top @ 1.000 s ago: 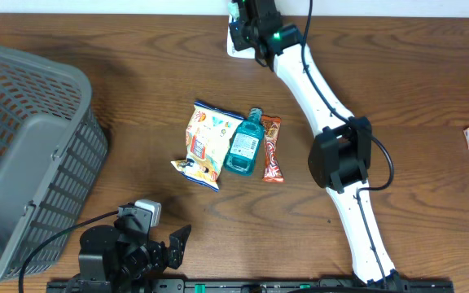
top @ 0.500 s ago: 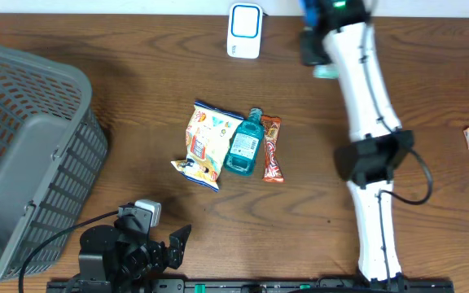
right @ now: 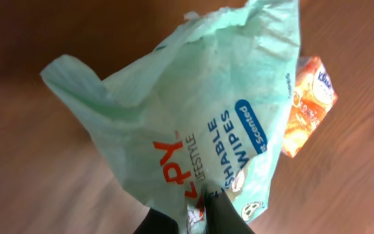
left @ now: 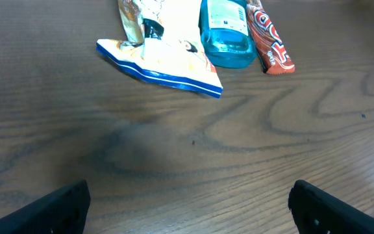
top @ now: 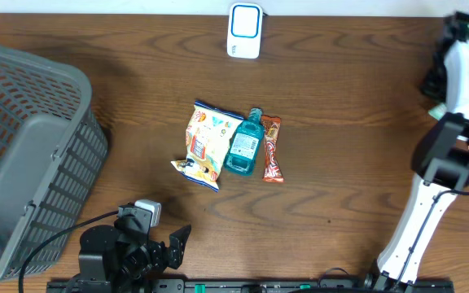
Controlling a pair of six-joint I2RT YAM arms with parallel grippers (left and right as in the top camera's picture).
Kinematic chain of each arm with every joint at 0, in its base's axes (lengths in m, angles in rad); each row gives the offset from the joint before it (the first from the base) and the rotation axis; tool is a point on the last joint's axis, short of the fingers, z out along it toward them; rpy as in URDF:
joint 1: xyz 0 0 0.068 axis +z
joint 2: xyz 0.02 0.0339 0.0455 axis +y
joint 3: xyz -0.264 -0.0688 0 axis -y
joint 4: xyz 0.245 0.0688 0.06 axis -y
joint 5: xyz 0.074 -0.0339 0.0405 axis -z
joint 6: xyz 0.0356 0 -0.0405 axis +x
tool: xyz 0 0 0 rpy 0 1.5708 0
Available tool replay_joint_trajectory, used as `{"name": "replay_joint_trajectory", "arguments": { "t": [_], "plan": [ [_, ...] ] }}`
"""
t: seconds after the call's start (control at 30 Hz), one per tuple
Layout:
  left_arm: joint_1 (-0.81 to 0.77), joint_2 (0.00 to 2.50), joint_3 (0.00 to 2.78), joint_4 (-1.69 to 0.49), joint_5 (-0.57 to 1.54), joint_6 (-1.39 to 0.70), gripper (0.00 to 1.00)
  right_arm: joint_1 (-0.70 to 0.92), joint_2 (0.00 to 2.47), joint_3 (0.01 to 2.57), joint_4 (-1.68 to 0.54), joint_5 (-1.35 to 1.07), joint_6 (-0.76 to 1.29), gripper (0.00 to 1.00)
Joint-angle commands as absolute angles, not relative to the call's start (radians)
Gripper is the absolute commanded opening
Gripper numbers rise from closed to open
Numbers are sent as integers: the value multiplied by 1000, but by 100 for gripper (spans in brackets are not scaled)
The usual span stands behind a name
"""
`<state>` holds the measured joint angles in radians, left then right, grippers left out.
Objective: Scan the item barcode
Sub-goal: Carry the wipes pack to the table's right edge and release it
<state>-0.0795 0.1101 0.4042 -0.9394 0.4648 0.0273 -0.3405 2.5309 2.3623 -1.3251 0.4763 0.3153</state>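
My right gripper [right: 200, 209] is shut on a mint-green pack of flushable wipes [right: 193, 117], pinching its lower edge; the pack hangs crumpled above the table. In the overhead view the right gripper [top: 434, 94] is at the far right edge, with a pale sliver of the wipes pack [top: 438, 111] showing beside the arm. The white scanner [top: 244, 30] with a blue ring lies at the back middle. My left gripper [left: 190, 211] stands open and empty near the front left [top: 168, 246].
A chips bag [top: 206, 145], a blue bottle [top: 244, 142] and a candy bar [top: 272, 148] lie side by side mid-table. A grey basket [top: 23, 155] fills the left side. An orange tissue box [right: 310, 104] lies on the table under the held pack.
The right arm swung from the scanner at the back middle to the far right edge, carrying the wipes pack. It now covers the orange box in the overhead view. The left arm stayed still.
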Motion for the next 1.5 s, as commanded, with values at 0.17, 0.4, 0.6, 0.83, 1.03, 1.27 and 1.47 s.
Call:
{"name": "replay_joint_trajectory", "arguments": {
  "t": [0.17, 0.4, 0.6, 0.83, 1.03, 1.27, 1.47],
  "plan": [
    [-78, 105, 413, -942, 460, 37, 98, -484, 2509, 2305, -1271, 281, 331, 91],
    [-78, 105, 413, -942, 460, 37, 98, -507, 2482, 2445, -1380, 142, 395, 99],
    [-78, 105, 413, -942, 460, 37, 98, -483, 2351, 2521, -1444, 54, 459, 99],
    [-78, 105, 413, -942, 460, 37, 98, -418, 2144, 2521, -1446, -35, 459, 99],
    [-78, 105, 413, -942, 460, 37, 98, -318, 1974, 2521, -1438, -63, 460, 99],
    [-78, 105, 413, -942, 460, 37, 98, -170, 1800, 2521, -1444, -64, 459, 99],
    [-78, 105, 413, -942, 460, 37, 98, -83, 1667, 2521, -1459, -89, 455, 99]
  ]
}}
